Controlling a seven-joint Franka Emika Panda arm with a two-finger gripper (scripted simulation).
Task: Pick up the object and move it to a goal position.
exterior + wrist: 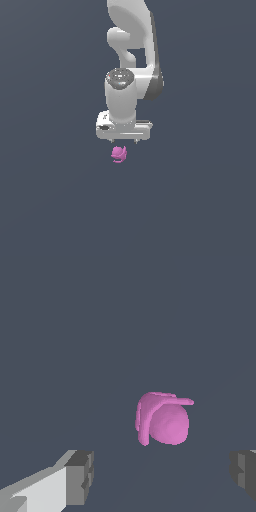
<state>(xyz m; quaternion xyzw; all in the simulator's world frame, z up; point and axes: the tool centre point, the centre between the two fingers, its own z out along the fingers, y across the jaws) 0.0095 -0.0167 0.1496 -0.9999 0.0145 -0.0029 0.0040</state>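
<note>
While the white arm (131, 60) hangs down from the top of the exterior view, its gripper (123, 143) points straight down at a flat, dark blue-grey floor (50, 200). Two short fingertips (135, 142) poke out under the wide white hand body, one toward the exterior view's left and one toward its right, with a clear gap between them, so the jaws stand apart and hold nothing.

Just below that gap sits the object (119, 154), a tiny magenta-pink lump, much narrower than the hand above it. It lies slightly toward the exterior view's left of the hand's middle. Whether the fingertips reach down to its level cannot be told from this view.

Going across the wrist view, a grey finger pad (80, 477) on a white finger shows first, then the object (164, 423) out ahead of the gripper (162, 476), then the second grey pad at the far edge. The object is a rounded blob with a thin curled flap wrapped over one side. Both pads are well apart from it and touch nothing.
</note>
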